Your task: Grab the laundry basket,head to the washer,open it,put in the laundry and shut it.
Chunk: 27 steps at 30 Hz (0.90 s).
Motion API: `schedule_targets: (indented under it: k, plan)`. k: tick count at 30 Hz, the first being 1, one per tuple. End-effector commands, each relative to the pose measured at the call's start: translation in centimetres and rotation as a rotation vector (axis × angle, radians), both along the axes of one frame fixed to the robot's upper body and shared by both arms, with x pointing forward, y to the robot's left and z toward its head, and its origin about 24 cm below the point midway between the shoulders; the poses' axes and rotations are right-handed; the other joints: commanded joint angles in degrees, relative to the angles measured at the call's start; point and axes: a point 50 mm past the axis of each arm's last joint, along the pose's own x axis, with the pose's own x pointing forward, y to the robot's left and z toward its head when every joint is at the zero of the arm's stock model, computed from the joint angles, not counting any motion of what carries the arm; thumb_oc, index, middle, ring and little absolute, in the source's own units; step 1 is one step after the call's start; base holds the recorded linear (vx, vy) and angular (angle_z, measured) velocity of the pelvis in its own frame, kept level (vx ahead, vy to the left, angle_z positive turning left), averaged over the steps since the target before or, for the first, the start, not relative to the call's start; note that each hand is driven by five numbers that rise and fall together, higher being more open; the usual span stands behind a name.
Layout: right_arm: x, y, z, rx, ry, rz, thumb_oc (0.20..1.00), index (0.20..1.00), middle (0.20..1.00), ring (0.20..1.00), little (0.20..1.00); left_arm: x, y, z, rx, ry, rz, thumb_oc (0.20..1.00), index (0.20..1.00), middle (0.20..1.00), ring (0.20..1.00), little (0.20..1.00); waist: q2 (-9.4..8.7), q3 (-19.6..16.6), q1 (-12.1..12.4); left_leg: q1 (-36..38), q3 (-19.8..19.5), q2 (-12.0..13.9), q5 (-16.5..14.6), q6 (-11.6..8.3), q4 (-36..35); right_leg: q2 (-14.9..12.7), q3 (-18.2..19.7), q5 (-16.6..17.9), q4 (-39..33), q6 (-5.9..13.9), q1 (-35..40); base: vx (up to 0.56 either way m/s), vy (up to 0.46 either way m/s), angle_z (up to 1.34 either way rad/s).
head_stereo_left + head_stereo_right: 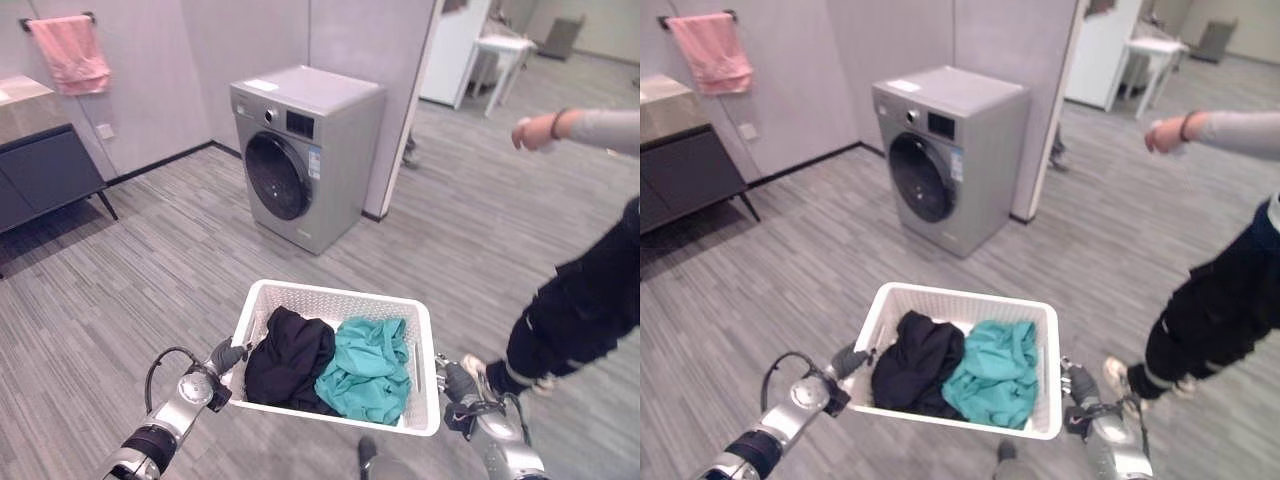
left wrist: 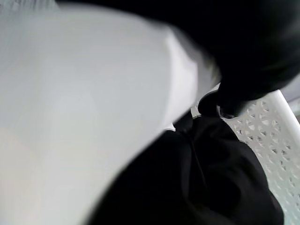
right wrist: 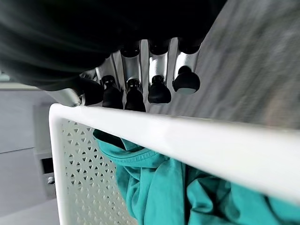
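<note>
Gripping the laundry basket (image 1: 425, 330) are left hand (image 1: 225, 357) and right hand (image 1: 458, 384).

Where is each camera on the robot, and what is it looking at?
Left eye view: on the head, looking down at the white basket, washer ahead; both arms show.
Right eye view: beside it, same scene; a person stands to the right.
Left wrist view: on the left wrist, against the basket's rim, black garment below.
Right wrist view: on the right wrist; right hand fingers outside the rim, teal garment inside.
Both wrist views share the basket.

head pair looking down, wrist views close on basket (image 1: 420, 330)
</note>
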Motion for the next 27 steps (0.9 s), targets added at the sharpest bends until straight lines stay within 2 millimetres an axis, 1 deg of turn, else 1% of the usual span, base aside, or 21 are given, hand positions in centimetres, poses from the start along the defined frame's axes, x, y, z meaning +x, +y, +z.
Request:
schedule_targets:
  k: [1, 3, 6, 11, 19, 27]
  plan:
    - [1.35, -0.61, 2.63, 0.001, -0.171, 0.01, 0.2, 0.2, 0.2, 0.2, 0.2, 4.23, -2.23, 4.94, -0.124, -0.287, -0.057, 0.2, 0.2, 0.2, 0.2, 0.2, 2.04, -4.0, -0.5, -8.4, 0.9, 7.6, 5.6, -0.61, -4.8, -2.1, -3.3, -7.7, 1.6, 7.15, 6.3, 0.07, -0.107, 0.09]
    - [1.1, -0.7, 2.5, 0.003, -0.168, 0.0, 0.2, 0.2, 0.2, 0.2, 0.2, 3.98, -2.09, 4.73, -0.131, -0.282, -0.044, 0.2, 0.2, 0.2, 0.2, 0.2, 2.1, -4.6, -0.3, -8.1, 0.3, 8.2, 5.8, -1.01, -5.5, -1.6, -3.7, -8.7, 0.5, 6.88, 7.3, 0.03, -0.064, 0.11]
    - [0.85, -0.8, 2.4, 0.004, -0.168, -0.008, 0.2, 0.2, 0.2, 0.2, 0.2, 3.85, -2.06, 4.52, -0.136, -0.275, -0.037, 0.2, 0.2, 0.2, 0.2, 0.2, 2.24, -5.0, -0.4, -7.8, -0.1, 8.9, 6.1, -1.57, -6.6, -1.2, -4.6, -9.3, -0.6, 6.69, 8.1, 0.0, -0.053, -0.08]
    - [0.55, -1.3, 2.4, -0.019, -0.168, -0.015, 0.2, 0.2, 0.2, 0.2, 0.2, 3.76, -1.84, 4.5, -0.132, -0.274, -0.034, 0.2, 0.2, 0.2, 0.2, 0.2, 2.45, -5.4, -0.4, -7.7, -0.6, 9.6, 6.4, -2.12, -7.2, -0.5, -4.9, -10.1, -1.7, 6.23, 9.0, 0.0, -0.042, -0.04]
    - [0.49, -1.27, 2.15, -0.041, -0.149, 0.005, 0.2, 0.2, 0.2, 0.2, 0.2, 3.76, -1.56, 4.51, -0.125, -0.276, -0.026, 0.2, 0.2, 0.2, 0.2, 0.2, 2.6, -5.7, -0.1, -7.8, -0.8, 10.4, 7.2, -2.53, -8.2, -0.1, -5.2, -10.5, -2.8, 5.97, 9.8, -0.02, -0.015, -0.07]
    - [0.35, -1.02, 1.79, -0.049, -0.132, 0.019, 0.2, 0.2, 0.2, 0.2, 0.2, 3.79, -1.5, 4.52, -0.124, -0.276, -0.026, 0.2, 0.2, 0.2, 0.2, 0.2, 2.98, -5.7, -0.1, -8.0, -0.5, 10.5, 7.8, -2.76, -9.4, 0.0, -5.4, -10.4, -3.4, 5.9, 9.9, -0.02, 0.005, 0.01]
